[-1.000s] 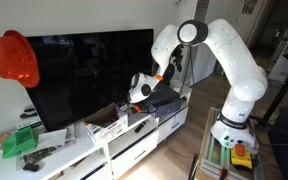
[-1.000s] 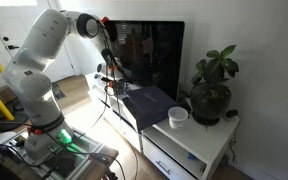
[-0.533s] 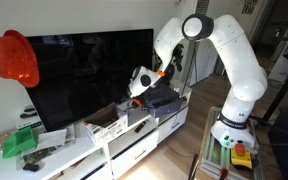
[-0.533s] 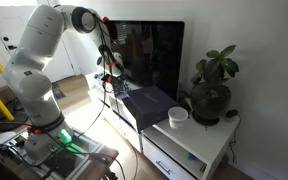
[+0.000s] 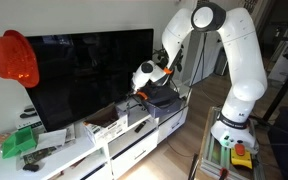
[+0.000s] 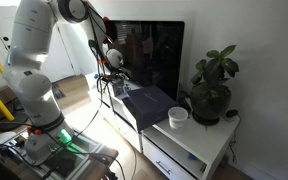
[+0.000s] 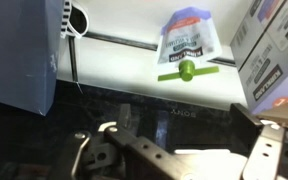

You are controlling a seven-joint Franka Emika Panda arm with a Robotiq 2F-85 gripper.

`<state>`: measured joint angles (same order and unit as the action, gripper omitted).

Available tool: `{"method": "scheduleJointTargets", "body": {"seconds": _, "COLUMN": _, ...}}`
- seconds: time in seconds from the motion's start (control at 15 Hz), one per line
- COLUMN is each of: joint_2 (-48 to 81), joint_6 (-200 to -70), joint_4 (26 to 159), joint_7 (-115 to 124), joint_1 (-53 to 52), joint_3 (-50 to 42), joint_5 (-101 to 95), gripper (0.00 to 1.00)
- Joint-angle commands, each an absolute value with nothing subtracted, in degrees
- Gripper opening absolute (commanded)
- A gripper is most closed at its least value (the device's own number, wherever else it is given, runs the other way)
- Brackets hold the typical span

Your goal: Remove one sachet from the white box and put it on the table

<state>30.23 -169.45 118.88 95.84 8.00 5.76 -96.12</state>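
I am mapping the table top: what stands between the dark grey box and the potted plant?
A white cup stands between the dark grey box and the potted plant, on the table; this shows in an exterior view.

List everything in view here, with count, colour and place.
black flat-screen television: one, black, on the cabinet
long low white cabinet: one, white, against the wall
round red hat-like object: one, red, beside the television's top corner
open green tray: one, green, cabinet's end
small white open-topped box: one, white, on cabinet before television
large dark grey box: one, dark grey, mid-cabinet
leafy potted plant: one, green, cabinet's other end
small white cup: one, white, beside the plant
pale pouch with green cap: one, whitish, white surface in wrist view
robot arm: one, white, beside the cabinet
pincer: one, dark, open, empty, above the gap between the grey box and the white box
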Motion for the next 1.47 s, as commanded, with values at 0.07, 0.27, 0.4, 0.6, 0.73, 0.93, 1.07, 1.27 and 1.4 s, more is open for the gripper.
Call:
{"method": "scheduleJointTargets", "body": {"seconds": 0.07, "joint_2": 24.5, "joint_6": -168.2, "joint_4": 129.5, "joint_7": 76.1, "joint_1": 9.8, "joint_3": 8.3, "joint_5": -76.4, "gripper": 1.00}}
{"method": "scheduleJointTargets", "body": {"seconds": 0.27, "joint_2": 23.0, "joint_6": -163.9, "joint_4": 132.0, "joint_7": 63.2, "joint_1": 14.4, "joint_3": 15.3, "joint_5": -62.9, "gripper": 1.00}}
{"method": "scheduleJointTargets", "body": {"seconds": 0.4, "joint_2": 21.9, "joint_6": -160.1, "joint_4": 132.0, "joint_7": 55.4, "joint_1": 16.7, "joint_3": 19.6, "joint_5": -53.8, "gripper": 1.00}}
{"method": "scheduleJointTargets", "body": {"seconds": 0.6, "joint_2": 19.7, "joint_6": -152.8, "joint_4": 130.3, "joint_7": 47.4, "joint_1": 18.6, "joint_3": 24.1, "joint_5": -44.6, "gripper": 1.00}}
{"method": "scheduleJointTargets", "body": {"seconds": 0.73, "joint_2": 18.5, "joint_6": -149.6, "joint_4": 129.2, "joint_7": 43.7, "joint_1": 17.9, "joint_3": 24.0, "joint_5": -40.1, "gripper": 1.00}}
{"method": "scheduleJointTargets", "body": {"seconds": 0.93, "joint_2": 15.1, "joint_6": -148.2, "joint_4": 128.5, "joint_7": 35.6, "joint_1": 4.8, "joint_3": 11.2, "joint_5": -29.5, "gripper": 1.00}}
{"method": "scheduleJointTargets", "body": {"seconds": 1.07, "joint_2": 14.1, "joint_6": -147.2, "joint_4": 128.4, "joint_7": 33.6, "joint_1": 1.0, "joint_3": 7.4, "joint_5": -27.1, "gripper": 1.00}}
{"method": "scheduleJointTargets", "body": {"seconds": 1.27, "joint_2": 13.1, "joint_6": -145.3, "joint_4": 128.6, "joint_7": 28.4, "joint_1": -2.1, "joint_3": 5.0, "joint_5": -23.1, "gripper": 1.00}}
{"method": "scheduleJointTargets", "body": {"seconds": 1.4, "joint_2": 14.2, "joint_6": -147.1, "joint_4": 128.1, "joint_7": 29.9, "joint_1": -3.9, "joint_3": 2.9, "joint_5": -23.9, "gripper": 1.00}}
